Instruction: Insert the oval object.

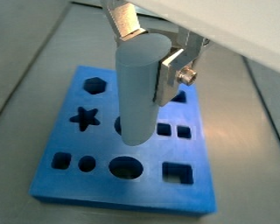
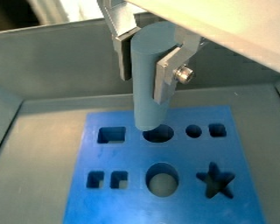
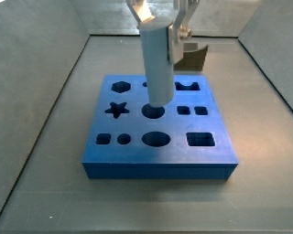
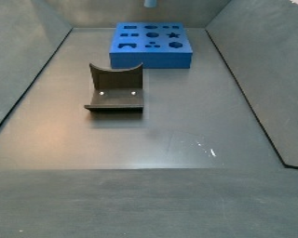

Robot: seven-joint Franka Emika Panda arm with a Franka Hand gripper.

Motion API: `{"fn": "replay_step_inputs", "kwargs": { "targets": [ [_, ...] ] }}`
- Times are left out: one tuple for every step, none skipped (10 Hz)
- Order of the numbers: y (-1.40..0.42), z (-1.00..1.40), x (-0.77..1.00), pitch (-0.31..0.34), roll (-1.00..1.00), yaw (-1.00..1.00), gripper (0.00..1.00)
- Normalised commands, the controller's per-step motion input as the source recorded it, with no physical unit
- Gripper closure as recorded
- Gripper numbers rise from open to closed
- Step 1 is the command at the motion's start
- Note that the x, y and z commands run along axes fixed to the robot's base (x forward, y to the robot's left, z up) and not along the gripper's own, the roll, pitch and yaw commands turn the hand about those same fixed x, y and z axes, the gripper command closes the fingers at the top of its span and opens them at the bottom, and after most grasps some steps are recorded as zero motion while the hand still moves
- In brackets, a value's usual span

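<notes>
My gripper (image 1: 150,51) is shut on the oval object (image 1: 136,87), a tall pale grey peg held upright by its upper part; both also show in another wrist view, the gripper (image 2: 147,63) and the peg (image 2: 152,87). The peg hangs over the blue board (image 3: 161,157) with shaped holes. In a side view the peg (image 3: 157,64) has its lower end right at a round hole (image 3: 150,111) in the board's middle row. The larger oval hole (image 2: 163,180) lies one row over and is open. I cannot tell whether the peg touches the board.
The blue board (image 4: 152,56) lies at the far end of a grey walled tray. The dark fixture (image 4: 115,88) stands on the floor in front of the board, apart from it, and shows behind the peg in a side view (image 3: 193,57). Star, hexagon and square holes surround the peg.
</notes>
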Motion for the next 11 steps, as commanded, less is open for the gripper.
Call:
{"fn": "replay_step_inputs", "kwargs": {
  "targets": [
    [-0.11, -0.25, 0.01, -0.020, 0.20, -0.92, 1.00],
    [-0.01, -0.47, 0.00, 0.000, 0.32, -0.85, 1.00],
    [-0.02, -0.33, 0.00, 0.020, 0.38, -0.77, 1.00],
    [-0.02, -0.26, -0.05, 0.031, 0.37, -0.82, 1.00],
    [-0.07, -0.11, -0.12, 0.054, 0.32, -0.86, 1.00],
    [-0.17, 0.03, 0.00, 0.006, 0.16, -0.89, 1.00],
    [-0.13, 0.00, 0.01, -0.003, 0.16, -0.91, 1.00],
    [-0.11, 0.00, 0.08, -0.050, 0.16, -0.91, 1.00],
    [-0.14, 0.00, 0.13, -0.049, 0.16, -0.88, 1.00],
    [-0.26, -0.25, 0.21, -0.001, 0.09, -0.78, 1.00],
    [-0.31, -0.37, 0.26, 0.016, 0.04, -0.65, 1.00]
  ]
}}
